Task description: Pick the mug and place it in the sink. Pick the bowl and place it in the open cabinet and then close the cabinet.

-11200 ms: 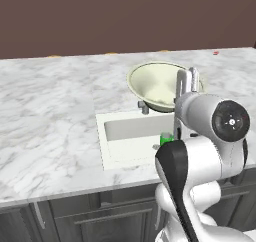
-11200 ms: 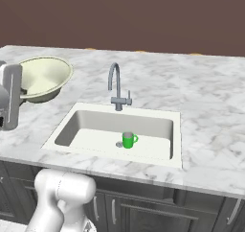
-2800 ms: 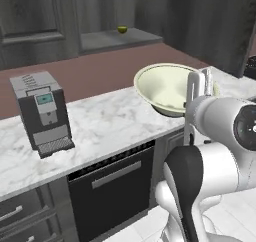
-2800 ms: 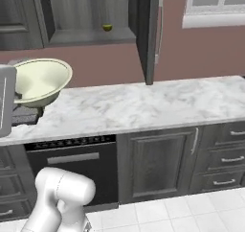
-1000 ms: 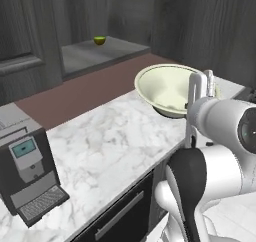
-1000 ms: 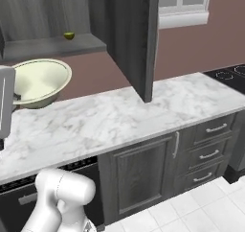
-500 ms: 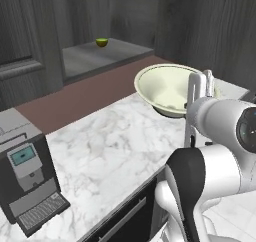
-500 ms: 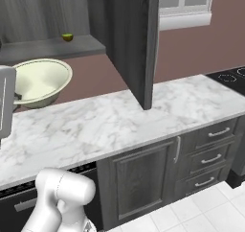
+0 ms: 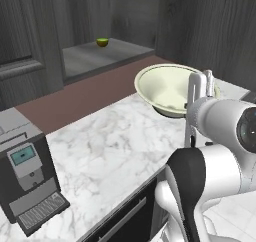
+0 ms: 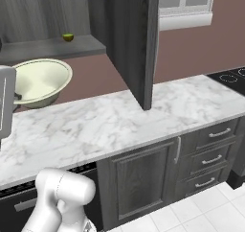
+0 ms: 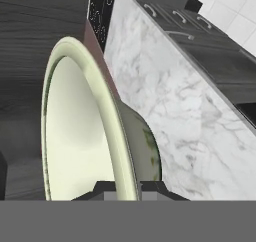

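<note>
Gripper clamped on the rim of the bowl, one finger tip at either side of the rim wall at 6 o'clock in the hand view. Bowl held clear above the marble table, mouth facing up in both base views, cream inside, dark greenish underside visible in the hand view. Seen at 1 o'clock in the left base view, partly behind the white arm; at 9 o'clock in the right base view.

Cabinet open, its dark grey door standing edge-on at 12 o'clock in the right base view, lower corner above the table. Cabinet shelf exposed at 11 o'clock in the left base view, carrying a small green-yellow round object near its back.

Coffee machine on the table at 8 o'clock in the left base view, well apart from the bowl. Under-counter drawers at 4 o'clock in the right base view.
</note>
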Controlling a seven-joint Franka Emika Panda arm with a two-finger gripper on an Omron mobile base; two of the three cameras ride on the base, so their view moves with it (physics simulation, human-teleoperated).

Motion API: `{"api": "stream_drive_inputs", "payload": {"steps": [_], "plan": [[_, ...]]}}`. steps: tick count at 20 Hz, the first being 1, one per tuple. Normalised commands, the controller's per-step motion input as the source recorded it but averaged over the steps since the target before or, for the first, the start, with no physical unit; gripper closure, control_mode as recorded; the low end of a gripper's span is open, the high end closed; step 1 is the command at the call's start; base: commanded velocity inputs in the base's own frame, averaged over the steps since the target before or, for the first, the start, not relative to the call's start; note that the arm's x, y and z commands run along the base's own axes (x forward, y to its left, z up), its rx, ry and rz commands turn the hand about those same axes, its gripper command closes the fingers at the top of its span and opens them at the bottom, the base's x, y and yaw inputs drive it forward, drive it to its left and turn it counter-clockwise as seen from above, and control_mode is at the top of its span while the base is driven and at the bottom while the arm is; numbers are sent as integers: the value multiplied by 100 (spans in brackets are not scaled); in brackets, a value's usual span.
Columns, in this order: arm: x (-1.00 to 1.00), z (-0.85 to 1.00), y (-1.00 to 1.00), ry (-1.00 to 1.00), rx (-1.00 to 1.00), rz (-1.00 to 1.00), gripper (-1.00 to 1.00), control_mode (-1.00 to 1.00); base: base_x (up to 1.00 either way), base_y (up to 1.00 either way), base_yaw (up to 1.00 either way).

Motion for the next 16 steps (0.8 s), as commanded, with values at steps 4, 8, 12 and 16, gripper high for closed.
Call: {"api": "stream_drive_inputs", "payload": {"steps": [4, 8, 12, 16], "plan": [[0, 0, 0, 0, 0, 0, 100, 100, 8, 3, 0], [-3, 2, 1, 0, 0, 0, 100, -100, 0, 3, 0], [-17, 23, 0, -6, 0, 0, 100, -100, 0, 0, 0], [-22, 33, 0, -7, 0, 0, 100, -100, 0, 0, 0]]}}
